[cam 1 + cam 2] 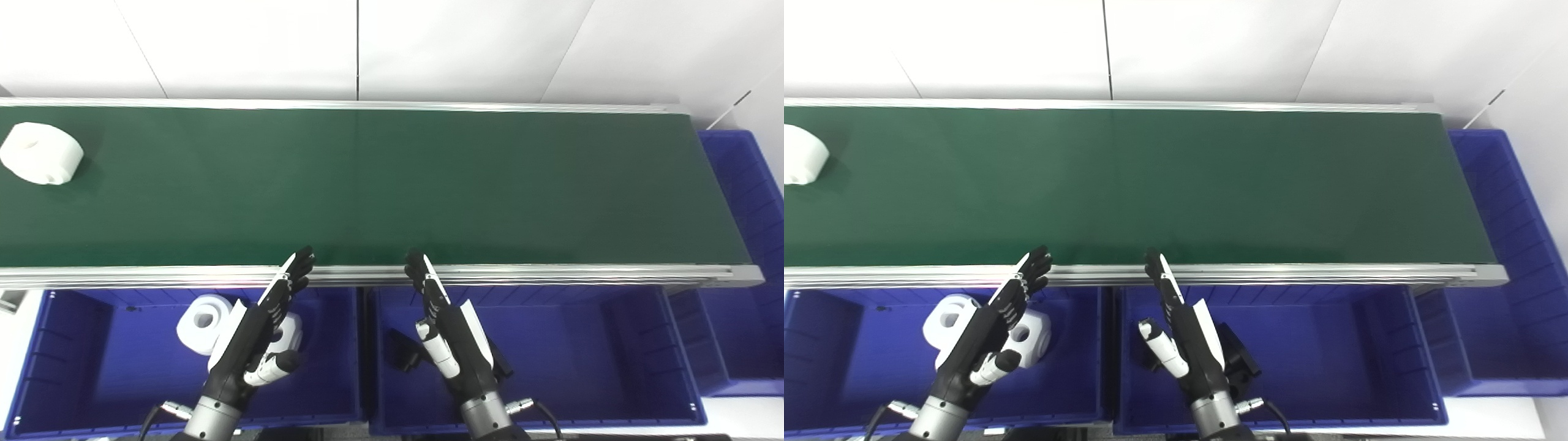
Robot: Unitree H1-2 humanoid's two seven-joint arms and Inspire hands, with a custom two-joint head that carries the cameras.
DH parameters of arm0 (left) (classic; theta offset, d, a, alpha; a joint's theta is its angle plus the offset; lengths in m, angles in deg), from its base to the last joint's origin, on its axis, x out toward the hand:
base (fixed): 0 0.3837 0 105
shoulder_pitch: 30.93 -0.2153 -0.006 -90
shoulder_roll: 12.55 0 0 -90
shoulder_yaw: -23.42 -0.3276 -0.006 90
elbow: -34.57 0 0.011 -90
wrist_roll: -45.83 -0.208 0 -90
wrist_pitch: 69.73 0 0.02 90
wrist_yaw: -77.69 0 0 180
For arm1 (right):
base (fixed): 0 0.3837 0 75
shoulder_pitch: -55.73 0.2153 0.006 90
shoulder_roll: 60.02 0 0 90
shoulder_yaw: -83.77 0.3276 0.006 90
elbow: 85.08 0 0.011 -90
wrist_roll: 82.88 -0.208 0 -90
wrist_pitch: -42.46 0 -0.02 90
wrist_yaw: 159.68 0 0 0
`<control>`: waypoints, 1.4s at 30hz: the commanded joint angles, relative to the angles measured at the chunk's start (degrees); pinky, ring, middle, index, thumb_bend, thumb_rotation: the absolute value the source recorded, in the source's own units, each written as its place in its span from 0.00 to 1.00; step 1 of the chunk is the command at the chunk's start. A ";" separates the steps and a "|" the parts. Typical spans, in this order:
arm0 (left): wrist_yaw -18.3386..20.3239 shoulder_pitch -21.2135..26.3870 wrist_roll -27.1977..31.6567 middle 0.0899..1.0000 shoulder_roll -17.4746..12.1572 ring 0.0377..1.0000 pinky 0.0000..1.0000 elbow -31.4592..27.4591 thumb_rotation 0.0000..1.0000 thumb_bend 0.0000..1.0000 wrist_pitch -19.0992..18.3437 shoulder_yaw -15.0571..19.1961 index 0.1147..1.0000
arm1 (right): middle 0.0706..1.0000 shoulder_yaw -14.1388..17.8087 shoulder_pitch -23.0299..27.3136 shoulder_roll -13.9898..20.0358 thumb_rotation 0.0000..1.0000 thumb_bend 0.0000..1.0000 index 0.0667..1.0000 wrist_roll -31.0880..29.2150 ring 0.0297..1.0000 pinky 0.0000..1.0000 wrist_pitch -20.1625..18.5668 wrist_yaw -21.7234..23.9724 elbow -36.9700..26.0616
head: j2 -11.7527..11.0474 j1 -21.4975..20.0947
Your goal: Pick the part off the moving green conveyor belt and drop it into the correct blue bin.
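A white round part [41, 153] with a hollow centre lies at the far left of the green conveyor belt [392, 184]. My left hand [260, 331] hovers open over the left blue bin [73, 361], fingers stretched toward the belt's near rail, holding nothing. My right hand [447, 331] is open too, above the middle blue bin [582, 355], fingertips near the rail. Both hands are far from the part. Two white parts [202, 321] lie in the left bin, partly hidden by my left hand. A black part [401, 352] sits in the middle bin beside my right hand.
A third blue bin [744, 202] stands past the belt's right end. An aluminium rail [551, 274] edges the belt on the near side. A white wall rises behind the belt.
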 commanded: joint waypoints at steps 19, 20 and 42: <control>-0.41 -0.65 -0.42 0.95 0.29 0.96 0.93 -1.21 0.88 0.96 2.12 -0.29 0.96 | 0.97 -0.37 -0.84 0.06 0.99 0.85 1.00 0.14 0.97 1.00 -0.84 1.40 -2.94 | 0.27 0.23; -0.39 -0.69 -0.31 0.95 0.32 0.96 0.94 -1.27 0.88 0.96 1.97 -0.29 0.96 | 0.97 -0.34 -0.82 0.03 0.99 0.85 1.00 0.09 0.96 1.00 -0.82 1.41 -2.86 | 0.27 0.23; -0.23 -0.58 -0.28 0.96 0.27 0.96 0.94 -1.36 0.87 0.96 1.40 -0.39 0.96 | 0.97 -0.19 -0.53 0.10 0.98 0.87 1.00 -0.17 0.96 0.99 -1.54 1.56 -2.67 | 0.20 0.43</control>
